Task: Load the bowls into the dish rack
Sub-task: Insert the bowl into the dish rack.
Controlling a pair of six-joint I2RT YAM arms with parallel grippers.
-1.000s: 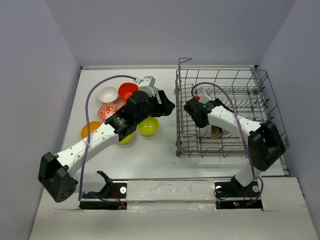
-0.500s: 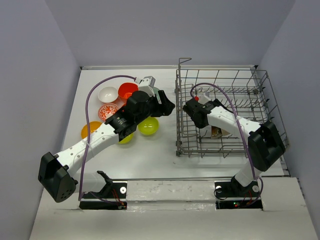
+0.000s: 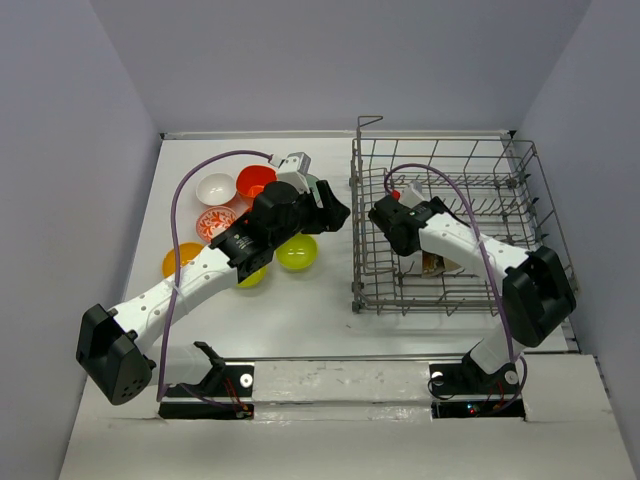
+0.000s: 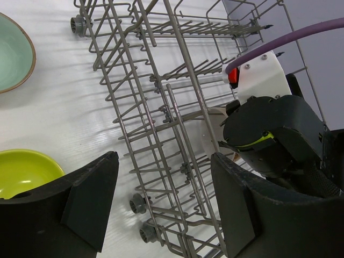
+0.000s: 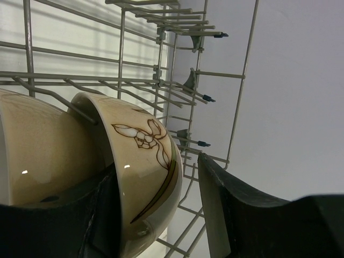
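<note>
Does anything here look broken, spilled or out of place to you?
Nothing stands out. Two beige bowls stand on edge between the tines of the dish rack, as dishes should. The loose bowls sit open side up on the table, and no spill or breakage shows.

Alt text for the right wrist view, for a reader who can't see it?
A beige bowl painted with a brown flower stands on edge beside a second beige bowl among the tines of the grey wire dish rack. The right gripper straddles the flowered bowl, open, with a gap showing at one finger.
</note>
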